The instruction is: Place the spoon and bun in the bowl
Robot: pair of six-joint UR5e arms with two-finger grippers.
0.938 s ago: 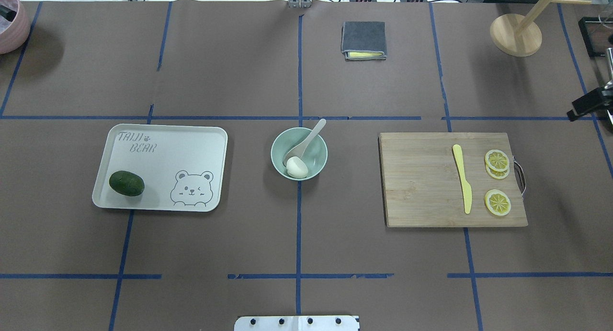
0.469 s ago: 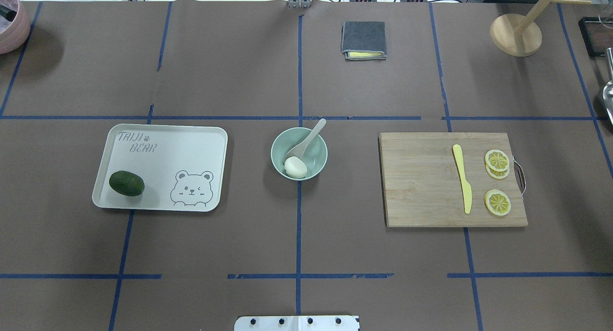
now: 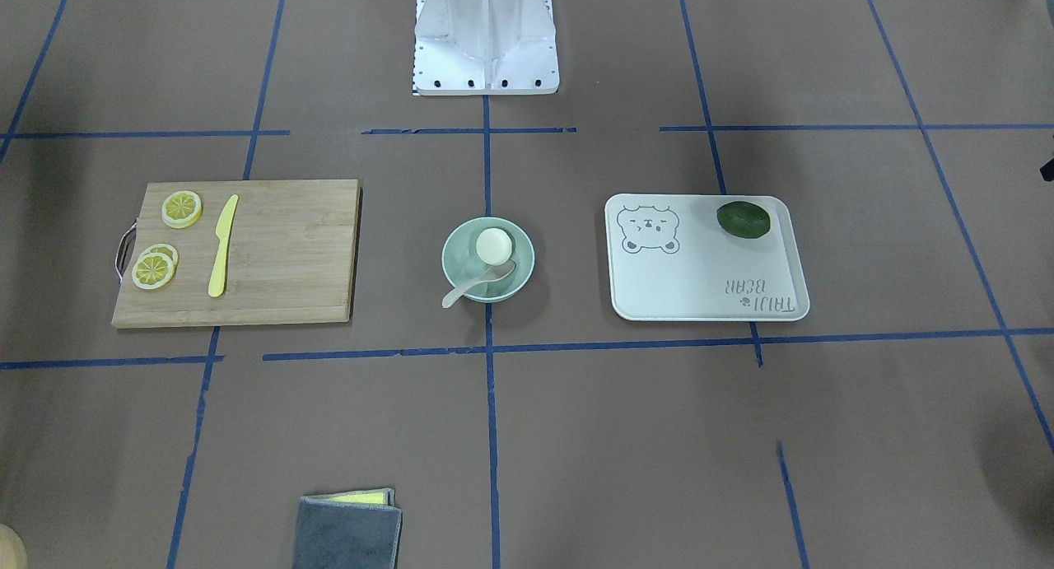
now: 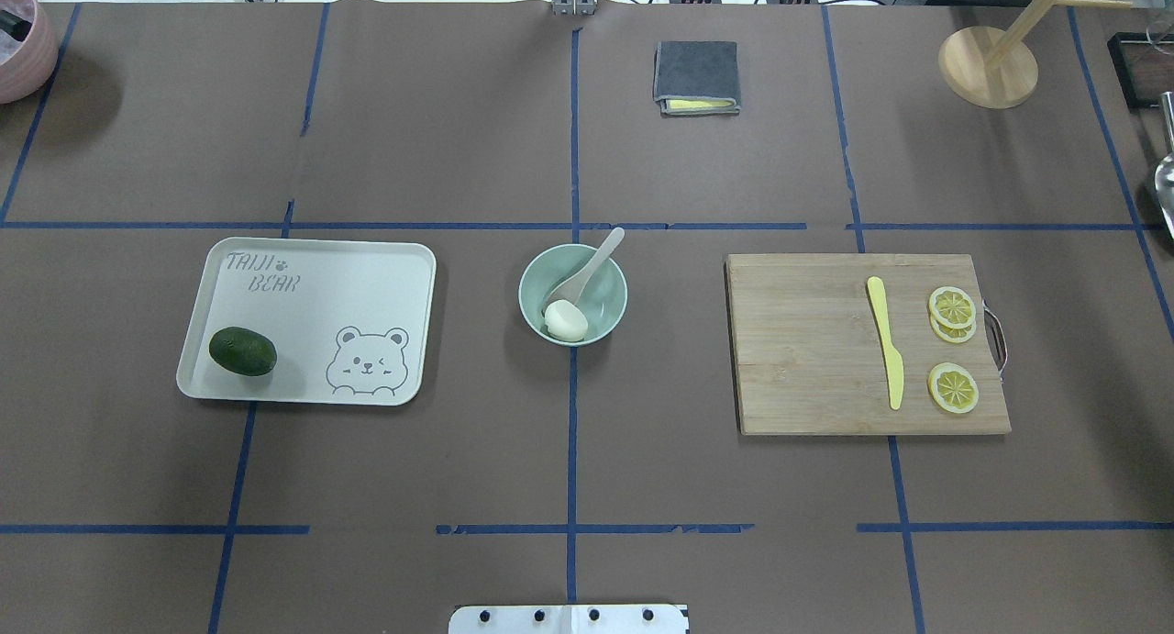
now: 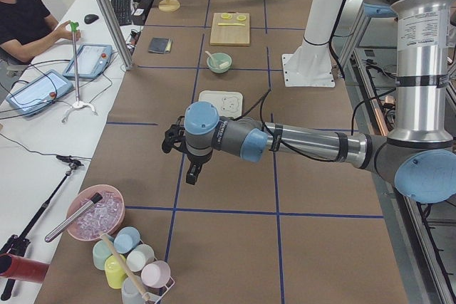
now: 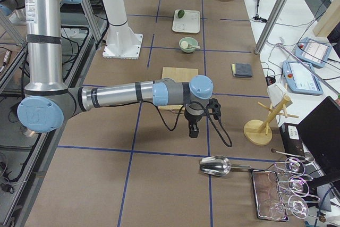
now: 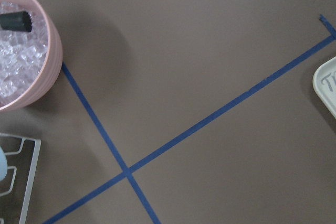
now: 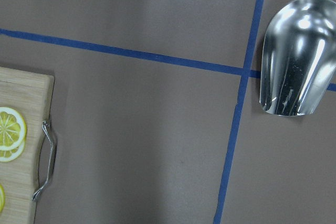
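Observation:
The pale mint-green bowl [image 4: 609, 302] stands at the table's middle, and it also shows in the front view [image 3: 459, 258]. The white bun [image 4: 566, 321] lies inside it at the near side. The off-white spoon [image 4: 587, 272] rests with its scoop in the bowl, and its handle sticks out over the far rim. My left gripper [image 5: 192, 172] hangs over bare table far to the left of the tray. My right gripper [image 6: 192, 130] hangs over bare table to the right of the cutting board. Both show only in the side views, so I cannot tell whether they are open or shut.
A white bear tray [image 4: 312, 285] with a dark green avocado [image 4: 242, 350] lies left of the bowl. A wooden cutting board [image 4: 807, 359] with a yellow knife [image 4: 886, 340] and lemon slices [image 4: 952, 305] lies to the right. A grey cloth [image 4: 696, 74], a metal scoop [image 8: 296, 61] and a pink ice bucket [image 7: 21, 66] are also on the table.
The right gripper's dark tip at the overhead view's right edge has left that view. The bun has settled slightly to the left in the bowl.

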